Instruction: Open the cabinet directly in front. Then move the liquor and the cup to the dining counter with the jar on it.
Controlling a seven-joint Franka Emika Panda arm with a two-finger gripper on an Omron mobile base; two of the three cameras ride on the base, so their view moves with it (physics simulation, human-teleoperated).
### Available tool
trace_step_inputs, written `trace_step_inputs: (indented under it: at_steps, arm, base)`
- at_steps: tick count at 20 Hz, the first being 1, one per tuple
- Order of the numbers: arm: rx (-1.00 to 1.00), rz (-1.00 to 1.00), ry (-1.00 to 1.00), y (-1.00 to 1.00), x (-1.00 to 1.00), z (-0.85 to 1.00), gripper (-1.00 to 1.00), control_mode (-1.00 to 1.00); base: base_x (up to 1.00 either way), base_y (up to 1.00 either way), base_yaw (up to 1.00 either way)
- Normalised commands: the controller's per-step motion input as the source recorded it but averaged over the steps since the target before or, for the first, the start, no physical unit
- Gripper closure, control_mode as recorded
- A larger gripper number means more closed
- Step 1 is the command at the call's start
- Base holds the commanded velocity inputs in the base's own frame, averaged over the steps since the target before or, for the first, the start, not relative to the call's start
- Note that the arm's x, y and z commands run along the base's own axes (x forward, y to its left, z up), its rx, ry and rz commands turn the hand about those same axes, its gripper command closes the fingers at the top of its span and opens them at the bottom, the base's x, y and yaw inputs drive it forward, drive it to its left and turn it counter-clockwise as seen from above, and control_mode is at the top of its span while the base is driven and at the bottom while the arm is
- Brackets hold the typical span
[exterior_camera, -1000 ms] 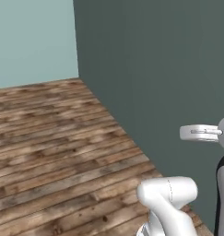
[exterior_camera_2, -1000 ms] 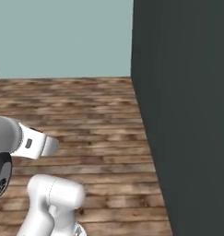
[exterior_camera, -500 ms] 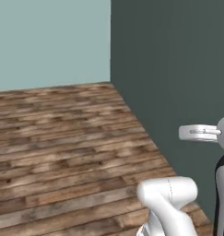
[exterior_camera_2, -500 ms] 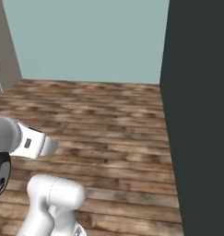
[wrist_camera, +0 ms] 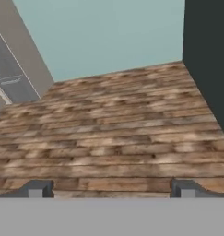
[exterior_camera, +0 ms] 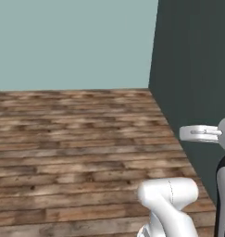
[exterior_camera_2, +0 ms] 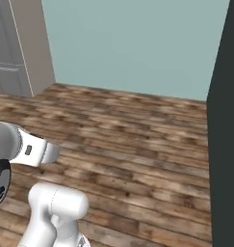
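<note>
- Left base view: the base is looking at a plank floor [exterior_camera: 72, 152], a pale teal wall [exterior_camera: 72, 41] and a dark slate wall [exterior_camera: 197, 69] running down the right side. None of the task's things are turning up here, so I can't say where the cabinet, liquor, cup or jar are sitting.
- Right base view: same floor, with the dark wall at the right edge. A beige-grey tall unit [exterior_camera_2: 19, 48] with a grey panel is poking in at the far left, against the teal wall. Can't tell what it is, and it isn't looking like the double-door cabinet.
- Hand view: the hand [wrist_camera: 109, 190] is pointing out over bare floorboards with its two tips spread wide apart, nothing between them. The grey-panelled unit is showing at the left edge.
- Doing this step well, I reckon: it's a driving and turning phase, so keeping the arm tucked and the hand empty until the target is squarely ahead seems smart, and staying off that dark wall.
- Containers: none visible, so there are no contents to report.
</note>
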Motion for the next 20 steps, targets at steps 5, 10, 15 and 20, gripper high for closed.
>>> trace_step_inputs:
  at_steps: [5,10,15,20]
  arm:
    - [0.00,0.00,0.00,0.00,0.00,0.00,-1.00,1.00]
    - [0.00,0.00,0.00,0.00,0.00,0.00,-1.00,1.00]
    - [0.00,0.00,0.00,0.00,0.00,0.00,-1.00,1.00]
    - [0.00,0.00,0.00,0.00,0.00,0.00,-1.00,1.00]
  base:
    - [0.98,0.23,0.41]
    - [1.00,0.19,0.43]
    - [0.94,0.21,0.46]
    - [0.69,0.15,0.47]
